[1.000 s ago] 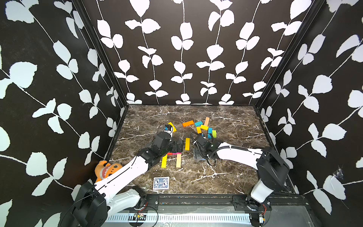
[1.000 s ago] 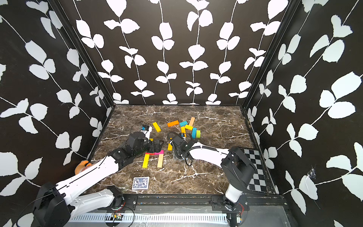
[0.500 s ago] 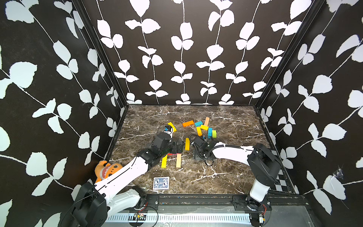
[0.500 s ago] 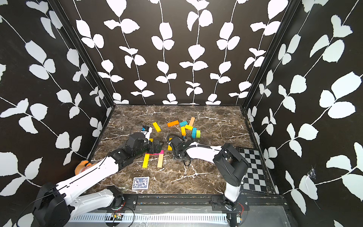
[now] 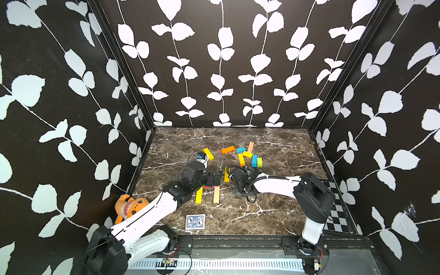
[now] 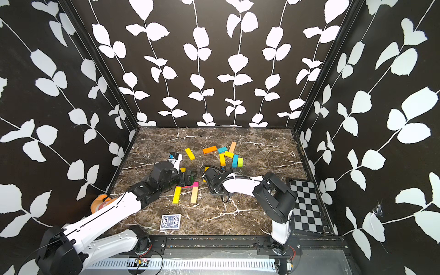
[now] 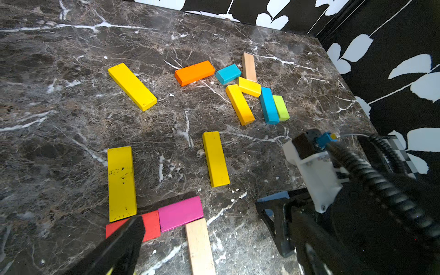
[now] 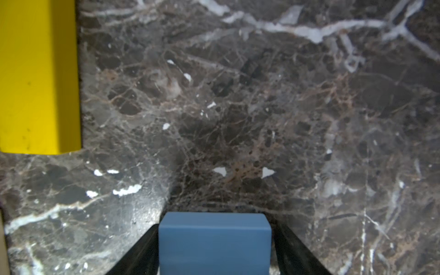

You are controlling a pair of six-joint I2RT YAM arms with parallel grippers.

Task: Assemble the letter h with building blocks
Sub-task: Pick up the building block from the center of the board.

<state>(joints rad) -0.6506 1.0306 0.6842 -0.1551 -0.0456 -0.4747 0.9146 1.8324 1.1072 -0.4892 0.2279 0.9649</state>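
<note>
On brown marble between leaf-patterned walls, left claw gapes; right claw clamps blue block.

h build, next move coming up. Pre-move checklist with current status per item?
1. left gripper open and empty: ok.
2. right gripper open or shut: shut.
3. red bar touches pink bar: ok.
4. tan bar meets the pink bar: ok.
5. upper yellow bar in line with lower yellow bar: cannot tell, the left gripper covers the joint.
6. spare yellow bar apart from the pink bar: ok.
</note>
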